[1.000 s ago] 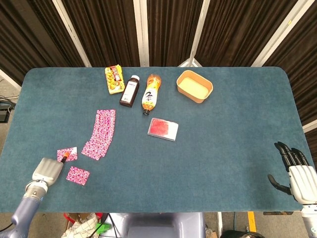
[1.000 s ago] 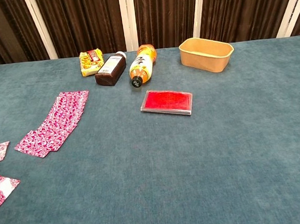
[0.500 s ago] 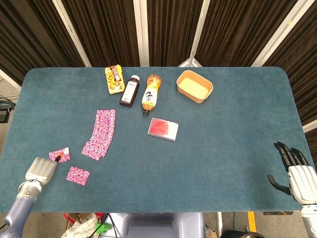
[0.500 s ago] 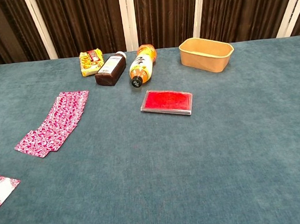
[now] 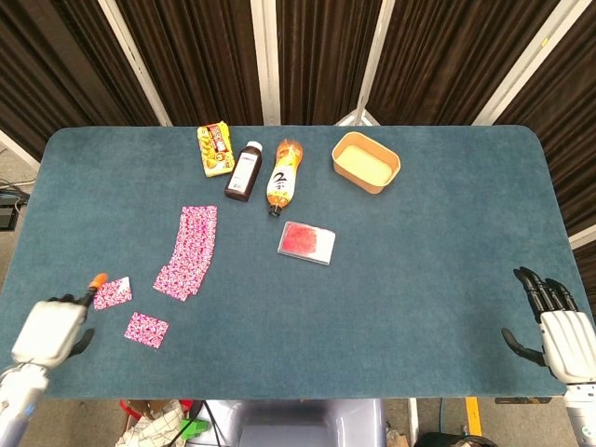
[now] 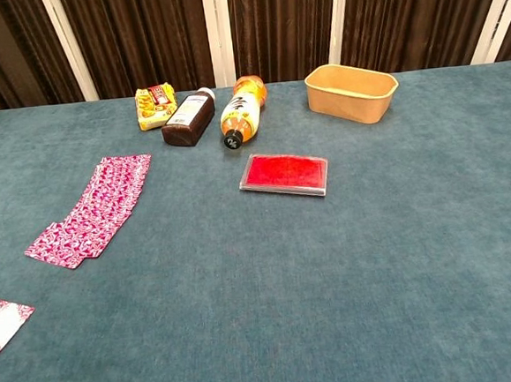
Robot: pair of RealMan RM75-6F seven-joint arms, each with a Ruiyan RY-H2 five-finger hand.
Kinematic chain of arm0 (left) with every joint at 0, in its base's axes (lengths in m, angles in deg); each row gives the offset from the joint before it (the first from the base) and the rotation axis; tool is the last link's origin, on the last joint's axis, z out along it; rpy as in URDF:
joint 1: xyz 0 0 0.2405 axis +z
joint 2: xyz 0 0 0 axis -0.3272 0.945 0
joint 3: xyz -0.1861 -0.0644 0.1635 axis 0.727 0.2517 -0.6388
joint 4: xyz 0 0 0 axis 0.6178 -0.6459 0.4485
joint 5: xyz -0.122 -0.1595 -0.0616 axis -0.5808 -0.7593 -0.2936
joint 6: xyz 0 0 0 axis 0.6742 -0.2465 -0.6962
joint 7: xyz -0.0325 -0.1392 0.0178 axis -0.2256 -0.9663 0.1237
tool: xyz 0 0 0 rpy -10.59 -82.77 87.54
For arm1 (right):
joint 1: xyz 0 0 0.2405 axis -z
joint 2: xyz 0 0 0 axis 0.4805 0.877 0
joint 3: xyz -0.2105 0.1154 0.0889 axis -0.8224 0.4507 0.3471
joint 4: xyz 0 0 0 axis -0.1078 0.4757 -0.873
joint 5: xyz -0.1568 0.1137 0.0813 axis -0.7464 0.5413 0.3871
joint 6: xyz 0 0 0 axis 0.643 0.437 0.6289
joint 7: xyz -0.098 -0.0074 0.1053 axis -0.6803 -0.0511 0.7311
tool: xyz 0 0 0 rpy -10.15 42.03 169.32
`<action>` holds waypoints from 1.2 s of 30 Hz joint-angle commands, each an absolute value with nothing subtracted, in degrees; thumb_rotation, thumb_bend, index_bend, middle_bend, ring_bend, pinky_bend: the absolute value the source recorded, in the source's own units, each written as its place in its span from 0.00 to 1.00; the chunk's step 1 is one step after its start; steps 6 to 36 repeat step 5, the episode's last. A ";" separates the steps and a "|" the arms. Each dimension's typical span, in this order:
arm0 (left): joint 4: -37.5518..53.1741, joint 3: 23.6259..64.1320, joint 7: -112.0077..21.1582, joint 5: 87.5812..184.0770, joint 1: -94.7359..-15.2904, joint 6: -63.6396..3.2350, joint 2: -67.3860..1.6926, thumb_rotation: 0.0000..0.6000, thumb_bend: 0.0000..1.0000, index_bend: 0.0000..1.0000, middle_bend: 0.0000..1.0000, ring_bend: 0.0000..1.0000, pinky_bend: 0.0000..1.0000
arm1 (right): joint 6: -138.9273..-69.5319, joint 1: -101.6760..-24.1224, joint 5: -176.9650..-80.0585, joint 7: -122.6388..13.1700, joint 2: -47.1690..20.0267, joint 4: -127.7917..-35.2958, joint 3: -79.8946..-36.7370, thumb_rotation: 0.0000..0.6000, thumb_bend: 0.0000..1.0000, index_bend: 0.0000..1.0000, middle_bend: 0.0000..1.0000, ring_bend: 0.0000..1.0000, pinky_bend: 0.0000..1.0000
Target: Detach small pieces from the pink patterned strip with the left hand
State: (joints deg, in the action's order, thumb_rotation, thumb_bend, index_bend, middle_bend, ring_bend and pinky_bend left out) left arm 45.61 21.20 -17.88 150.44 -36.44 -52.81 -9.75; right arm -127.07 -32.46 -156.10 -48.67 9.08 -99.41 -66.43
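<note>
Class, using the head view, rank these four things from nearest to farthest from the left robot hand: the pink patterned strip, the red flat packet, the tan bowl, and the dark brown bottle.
Measured from the left robot hand at the table's near left edge:
1. Pink patterned strip, left of centre, just up and right of the hand.
2. Dark brown bottle, lying at the far left-centre.
3. Red flat packet, mid-table.
4. Tan bowl, far side, right of centre.

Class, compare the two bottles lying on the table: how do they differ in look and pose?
The dark bottle is brown and squat with a white label; the orange bottle is longer with a yellow-orange label. The dark bottle's cap points away from the robot, the orange bottle's toward it. Both lie flat, side by side.
</note>
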 commanded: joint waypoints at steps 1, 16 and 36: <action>39.22 19.92 -28.40 158.49 -28.86 -60.73 -9.01 1.00 0.36 0.06 0.11 0.03 0.18 | -127.26 -32.41 -156.14 -48.86 9.01 -99.50 -66.38 1.00 0.31 0.00 0.11 0.18 0.14; 35.12 21.32 -34.35 161.29 -27.08 -62.79 -9.45 1.00 0.36 0.06 0.09 0.00 0.16 | -127.55 -32.38 -155.94 -48.98 8.85 -99.24 -66.12 1.00 0.31 0.00 0.11 0.18 0.14; 35.12 21.32 -34.35 161.29 -27.08 -62.79 -9.45 1.00 0.36 0.06 0.09 0.00 0.16 | -127.55 -32.38 -155.94 -48.98 8.85 -99.24 -66.12 1.00 0.31 0.00 0.11 0.18 0.14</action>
